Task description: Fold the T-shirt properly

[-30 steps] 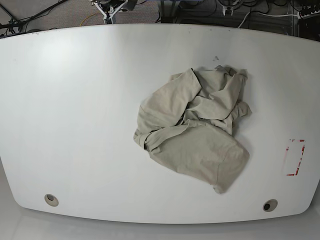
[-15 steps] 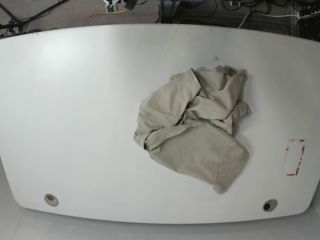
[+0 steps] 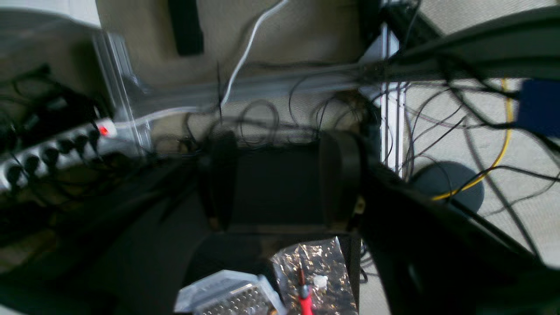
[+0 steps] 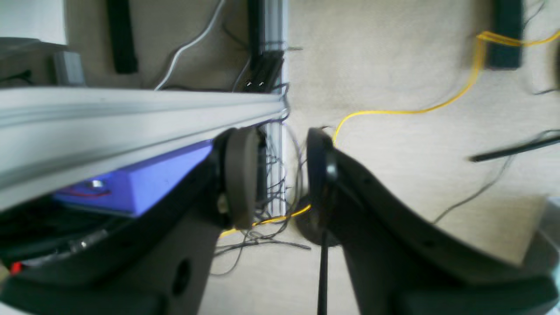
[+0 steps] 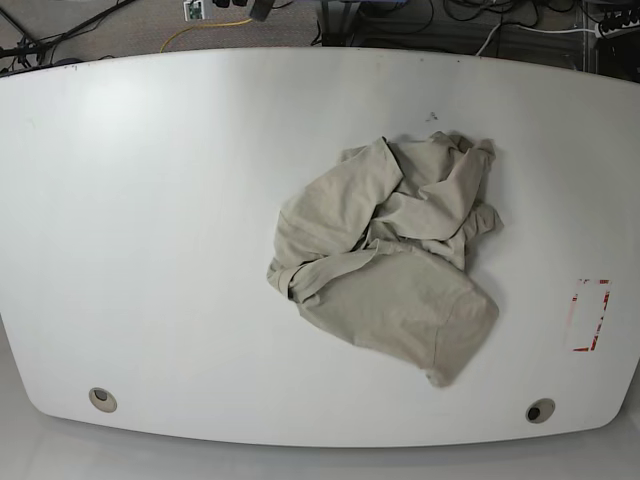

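The T-shirt [image 5: 390, 265] lies crumpled in a beige heap right of the centre of the white table [image 5: 150, 220], with one sleeve toward the front edge. Only the tip of one gripper shows in the base view. In the left wrist view my left gripper [image 3: 280, 183] hangs over the floor and cables behind the table, jaws apart with nothing between them. My right gripper [image 4: 278, 175] is open too, empty, beside an aluminium rail [image 4: 131, 109] and above carpet. The T-shirt is out of view in both wrist views.
Two round holes [image 5: 101, 399] [image 5: 540, 410] sit near the table's front edge. A red-marked rectangle [image 5: 588, 315] is at the right edge. A power strip [image 3: 52, 148], tangled cables and a yellow cable [image 4: 411, 111] lie on the floor behind.
The white arm part at the top left edge of the base view has drawn back almost out of the picture. The T-shirt has not moved.
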